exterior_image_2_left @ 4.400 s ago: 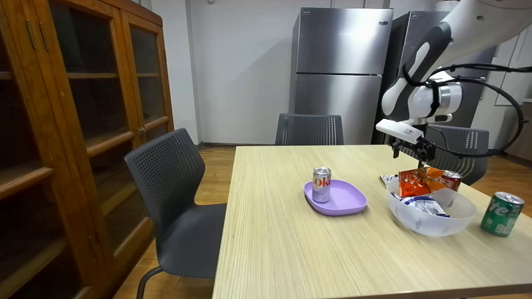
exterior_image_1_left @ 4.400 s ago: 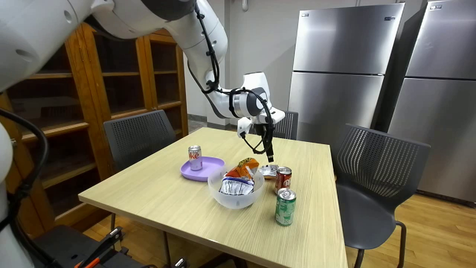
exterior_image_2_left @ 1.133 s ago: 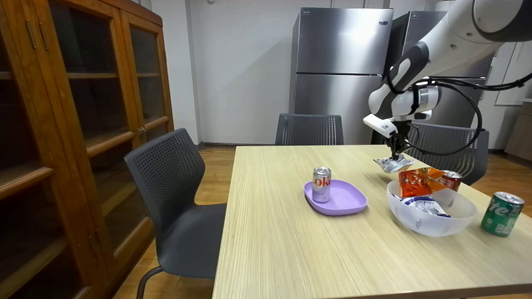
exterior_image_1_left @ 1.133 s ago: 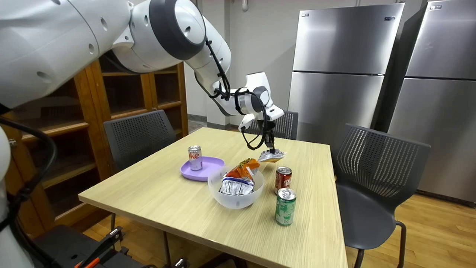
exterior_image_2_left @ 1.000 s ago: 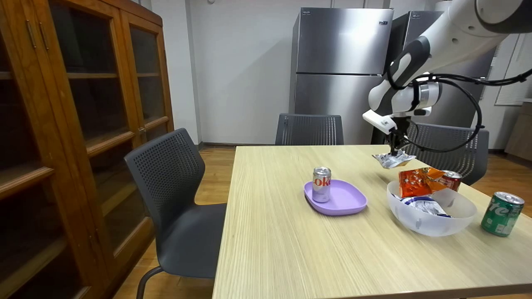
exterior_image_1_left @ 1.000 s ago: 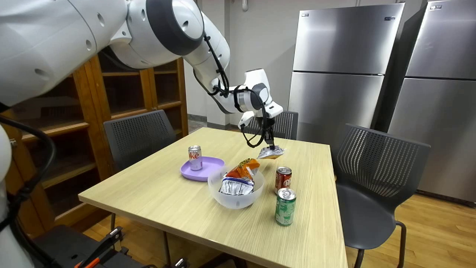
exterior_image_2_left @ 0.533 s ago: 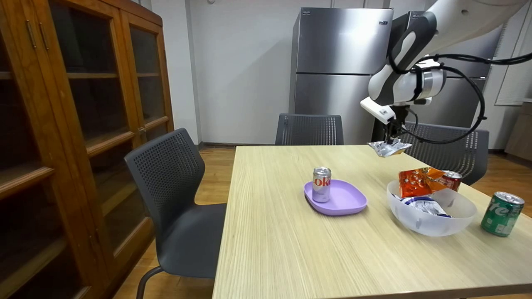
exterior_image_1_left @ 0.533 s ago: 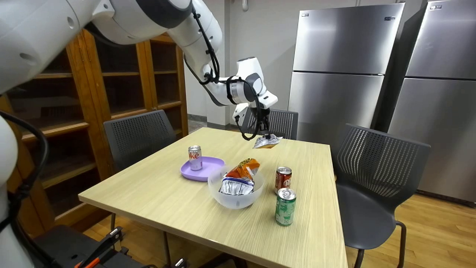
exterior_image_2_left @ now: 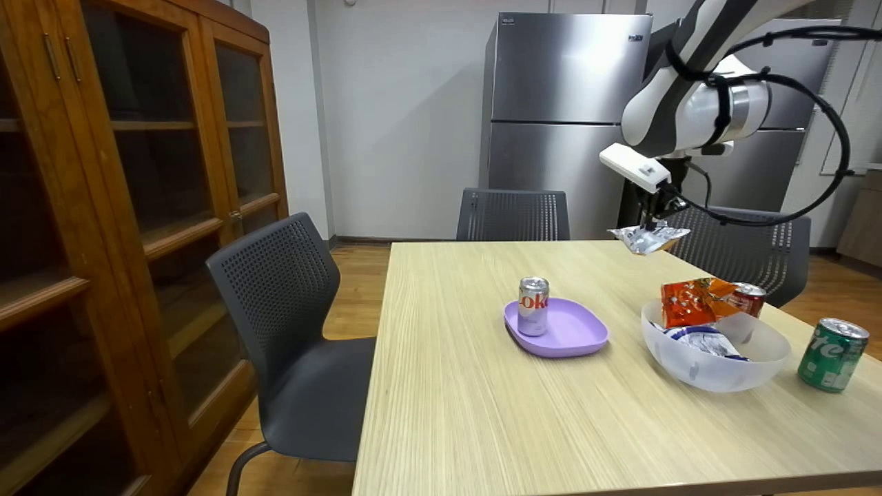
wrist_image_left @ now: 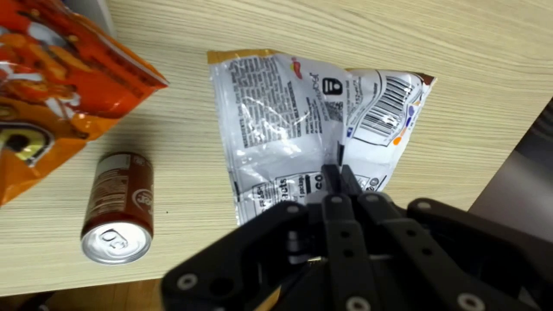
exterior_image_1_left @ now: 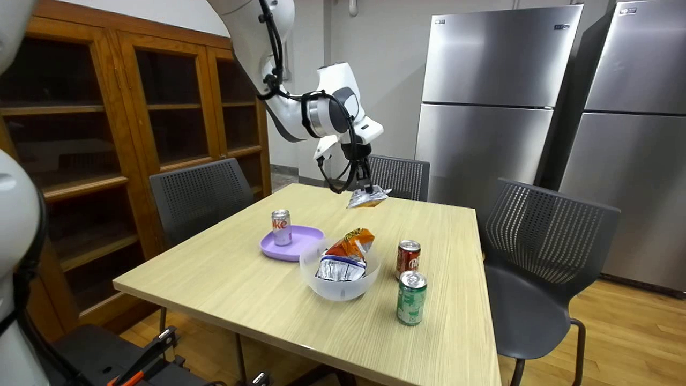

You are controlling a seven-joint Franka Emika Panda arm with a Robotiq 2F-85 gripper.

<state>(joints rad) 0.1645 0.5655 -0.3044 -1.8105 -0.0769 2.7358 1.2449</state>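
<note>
My gripper [wrist_image_left: 338,170] is shut on a snack bag [wrist_image_left: 276,112], its pale printed back pinched into a fold between the fingertips. In the wrist view the bag spreads out beyond the fingers, with a barcode on one side and an orange edge. Both exterior views show the silvery bag [exterior_image_1_left: 364,199] hanging under the gripper [exterior_image_1_left: 368,187], above the far part of the table. Nearer the cameras stands a frosted bowl [exterior_image_2_left: 723,375] holding an orange bag [exterior_image_2_left: 689,302] and a silver-and-blue bag [exterior_image_2_left: 706,339]. A red-brown can [wrist_image_left: 119,203] stands beside the bowl.
A green can [exterior_image_1_left: 411,300] stands close to the red-brown one on the wooden table [exterior_image_1_left: 225,279]. A purple plate [exterior_image_2_left: 575,331] carries a silver Coke can [exterior_image_2_left: 532,310]. Chairs surround the table, among them a dark chair [exterior_image_1_left: 541,268]; a wooden cabinet [exterior_image_1_left: 123,161] and refrigerators stand behind.
Several seconds ago the bag lay on the table beside the red-brown can. It has since been gripped and lifted; over the last second it rose further, shifting left in an exterior view.
</note>
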